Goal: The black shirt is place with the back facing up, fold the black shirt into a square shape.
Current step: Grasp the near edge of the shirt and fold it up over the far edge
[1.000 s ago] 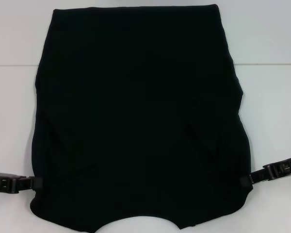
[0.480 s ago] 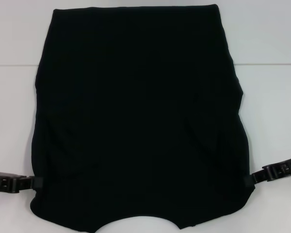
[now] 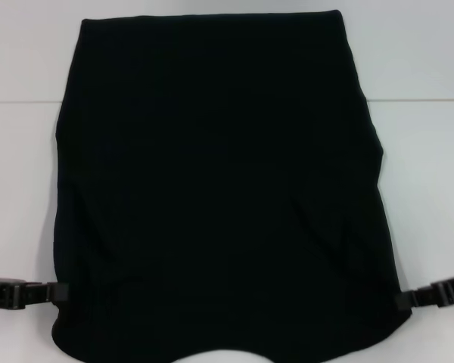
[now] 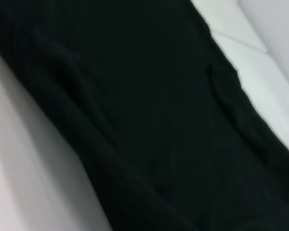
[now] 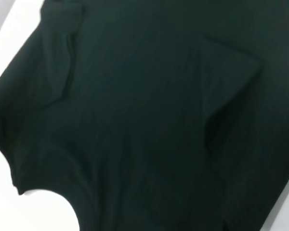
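The black shirt lies spread on the white table, plain side up, with no lettering showing. Its sleeves are folded in, and the curved neckline is at the near edge. My left gripper is shut on the shirt's near left edge. My right gripper is shut on its near right edge. The left wrist view shows only the black cloth running across the table. The right wrist view shows the cloth with a folded flap and the neck curve.
A seam runs across the table behind the shirt's middle. Bare white table surface lies to the left, right and far side of the shirt.
Both grippers have moved toward me, the right one also slightly outward, drawing the shirt's near end with them. The near edge now sits lower and wider in the head view.
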Action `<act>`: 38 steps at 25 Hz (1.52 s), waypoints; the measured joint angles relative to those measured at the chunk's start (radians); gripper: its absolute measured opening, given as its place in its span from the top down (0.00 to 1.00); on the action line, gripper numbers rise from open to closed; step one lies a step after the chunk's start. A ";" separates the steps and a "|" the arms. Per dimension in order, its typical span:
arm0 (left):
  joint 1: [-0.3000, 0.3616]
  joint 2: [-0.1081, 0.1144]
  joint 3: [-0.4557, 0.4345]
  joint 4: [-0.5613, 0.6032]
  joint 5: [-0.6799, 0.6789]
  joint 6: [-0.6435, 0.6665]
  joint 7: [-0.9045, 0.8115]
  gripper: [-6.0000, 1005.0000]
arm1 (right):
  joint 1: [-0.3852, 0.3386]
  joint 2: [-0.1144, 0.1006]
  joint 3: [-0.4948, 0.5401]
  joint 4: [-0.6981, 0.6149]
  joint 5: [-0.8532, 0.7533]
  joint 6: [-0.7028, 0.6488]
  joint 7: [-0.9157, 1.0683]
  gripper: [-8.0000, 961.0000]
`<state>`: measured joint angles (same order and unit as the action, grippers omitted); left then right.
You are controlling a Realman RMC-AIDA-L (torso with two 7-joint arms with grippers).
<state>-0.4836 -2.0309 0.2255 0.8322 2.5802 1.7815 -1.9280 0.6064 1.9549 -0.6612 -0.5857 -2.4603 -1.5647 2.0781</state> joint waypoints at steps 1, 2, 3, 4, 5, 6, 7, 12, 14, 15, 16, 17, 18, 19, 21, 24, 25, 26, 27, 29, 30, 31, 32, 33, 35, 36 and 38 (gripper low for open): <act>0.006 0.003 -0.017 0.000 0.000 0.019 0.002 0.93 | -0.010 -0.001 0.007 -0.001 0.000 -0.009 -0.018 0.96; 0.010 0.004 -0.026 0.000 0.000 0.028 0.003 0.93 | -0.023 -0.002 0.016 -0.003 0.000 -0.022 -0.041 0.96; 0.016 0.006 -0.032 0.001 0.000 0.036 0.004 0.93 | -0.034 -0.004 0.023 -0.003 0.000 -0.032 -0.060 0.96; 0.023 0.006 -0.040 0.003 0.001 0.045 0.005 0.93 | -0.044 -0.006 0.030 -0.004 0.000 -0.041 -0.077 0.96; 0.029 0.007 -0.045 0.005 0.001 0.053 0.007 0.93 | -0.057 -0.009 0.038 -0.004 0.000 -0.054 -0.100 0.96; 0.037 0.007 -0.052 0.007 0.002 0.065 0.012 0.93 | -0.067 -0.011 0.044 -0.004 0.000 -0.063 -0.115 0.96; 0.043 0.007 -0.056 0.007 0.004 0.076 0.019 0.93 | -0.081 -0.014 0.050 -0.004 0.000 -0.075 -0.138 0.96; 0.070 0.003 -0.062 0.011 0.010 0.129 0.041 0.93 | -0.137 -0.022 0.072 -0.004 -0.004 -0.137 -0.218 0.96; 0.082 0.000 -0.063 0.013 0.011 0.155 0.046 0.93 | -0.158 -0.024 0.078 -0.006 -0.004 -0.161 -0.247 0.96; 0.088 -0.001 -0.063 0.014 0.011 0.169 0.048 0.93 | -0.167 -0.025 0.082 -0.006 -0.005 -0.172 -0.260 0.96; 0.094 -0.002 -0.063 0.015 0.011 0.180 0.049 0.93 | -0.175 -0.027 0.086 -0.006 -0.005 -0.183 -0.274 0.96; 0.097 -0.003 -0.063 0.015 0.012 0.186 0.050 0.93 | -0.181 -0.029 0.090 -0.007 -0.005 -0.191 -0.286 0.96; 0.100 -0.004 -0.063 0.015 0.012 0.194 0.050 0.93 | -0.187 -0.031 0.095 -0.007 -0.005 -0.199 -0.298 0.96; 0.100 -0.004 -0.063 0.015 0.011 0.198 0.050 0.93 | -0.190 -0.032 0.100 -0.007 -0.005 -0.204 -0.306 0.96; 0.097 -0.004 -0.063 0.012 0.008 0.200 0.047 0.93 | -0.190 -0.035 0.116 -0.007 -0.004 -0.208 -0.321 0.96; 0.063 0.000 -0.064 -0.010 -0.022 0.188 0.031 0.93 | -0.167 -0.038 0.160 -0.006 -0.001 -0.205 -0.340 0.96; 0.046 0.005 -0.064 -0.025 -0.037 0.176 0.022 0.93 | -0.155 -0.038 0.177 -0.006 -0.001 -0.203 -0.346 0.96; 0.031 0.010 -0.064 -0.037 -0.052 0.166 0.015 0.93 | -0.141 -0.037 0.196 -0.007 -0.001 -0.200 -0.351 0.96; 0.007 0.018 -0.064 -0.055 -0.073 0.149 0.006 0.93 | -0.123 -0.036 0.217 -0.006 0.000 -0.196 -0.355 0.96; -0.047 0.039 -0.064 -0.099 -0.109 0.101 -0.012 0.93 | -0.082 -0.034 0.253 -0.004 0.000 -0.179 -0.354 0.96; -0.063 0.045 -0.064 -0.113 -0.117 0.082 -0.016 0.93 | -0.065 -0.034 0.265 -0.004 0.001 -0.167 -0.350 0.96; -0.095 0.058 -0.065 -0.139 -0.129 0.046 -0.020 0.93 | -0.042 -0.032 0.280 -0.004 0.002 -0.146 -0.341 0.96; -0.122 0.067 -0.065 -0.161 -0.136 0.018 -0.021 0.93 | -0.020 -0.031 0.291 -0.003 0.003 -0.127 -0.330 0.96; -0.145 0.074 -0.065 -0.181 -0.139 -0.016 -0.022 0.93 | -0.001 -0.031 0.299 -0.002 0.007 -0.105 -0.318 0.96; -0.192 0.085 -0.064 -0.211 -0.142 -0.101 -0.026 0.93 | 0.044 -0.029 0.308 0.002 0.011 -0.044 -0.287 0.96; -0.213 0.088 -0.064 -0.221 -0.142 -0.145 -0.028 0.93 | 0.061 -0.027 0.309 0.002 0.013 -0.016 -0.275 0.96; -0.246 0.090 -0.064 -0.236 -0.143 -0.221 -0.030 0.93 | 0.100 -0.020 0.307 0.003 0.015 0.049 -0.248 0.96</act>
<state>-0.7301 -1.9411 0.1616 0.5964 2.4375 1.5603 -1.9582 0.7060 1.9349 -0.3546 -0.5825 -2.4455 -1.5156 1.8302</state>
